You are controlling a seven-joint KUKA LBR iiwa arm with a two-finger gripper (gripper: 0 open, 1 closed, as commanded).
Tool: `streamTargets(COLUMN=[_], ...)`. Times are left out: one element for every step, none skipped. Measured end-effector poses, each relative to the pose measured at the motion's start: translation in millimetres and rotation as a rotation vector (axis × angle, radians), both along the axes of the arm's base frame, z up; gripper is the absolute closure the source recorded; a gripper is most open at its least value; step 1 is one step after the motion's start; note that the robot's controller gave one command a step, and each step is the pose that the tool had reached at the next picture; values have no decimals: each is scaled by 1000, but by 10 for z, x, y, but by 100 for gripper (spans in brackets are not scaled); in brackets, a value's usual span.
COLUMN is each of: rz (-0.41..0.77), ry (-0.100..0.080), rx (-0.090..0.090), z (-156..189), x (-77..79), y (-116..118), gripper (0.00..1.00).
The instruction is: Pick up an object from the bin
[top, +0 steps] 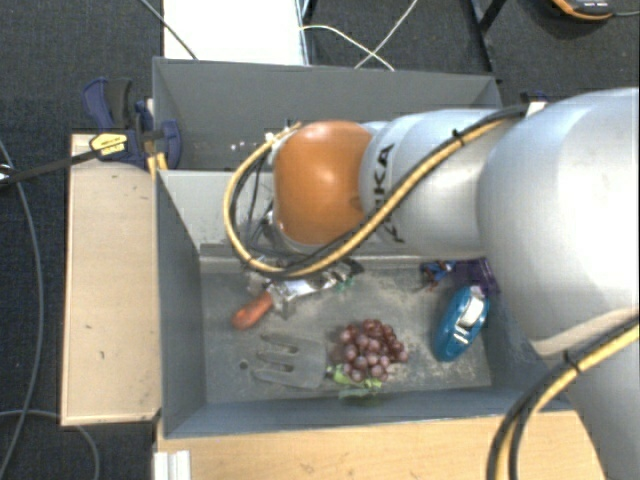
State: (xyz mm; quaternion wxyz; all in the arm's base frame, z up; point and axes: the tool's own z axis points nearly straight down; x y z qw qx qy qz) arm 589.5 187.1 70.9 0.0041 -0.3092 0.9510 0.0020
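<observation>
From my station, the arm [520, 198] takes up the right half of the frame. It reaches left across the bin [185, 298], and its orange wrist cover [318, 180] sits over the bin's upper middle. Below that cover, the metal of the gripper [295, 290] shows low over the bin floor, left of centre.

A bunch of dark red grapes [368, 350] lies at lower centre. A blue thing [458, 326] stands well apart at the right, against the arm's edge. Some flat grey pieces [275, 356] lie to the left of the grapes.

The thing nearest the gripper is a small orange carrot-like piece [252, 312], just beside it to the lower left and seemingly touching the metal at its upper end. Its long axis runs from lower left to upper right, pointing toward the gripper. I judge this to be the likely pick. The relation that matters is that the piece sits off to the gripper's lower-left side, not squarely under it.

I cannot tell whether the gripper is spread or pressed together, because the cover and the cable loop hide it. I see nothing held in it.
</observation>
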Motion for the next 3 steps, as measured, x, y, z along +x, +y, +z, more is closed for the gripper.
streamTargets(rz=[-2, -5, -6], ry=[3, 3, 0], rx=[1, 1, 1], z=[139, 447, 817], x=[-17, -16, -11], y=[-1, -1, 0], gripper=[100, 100, 100])
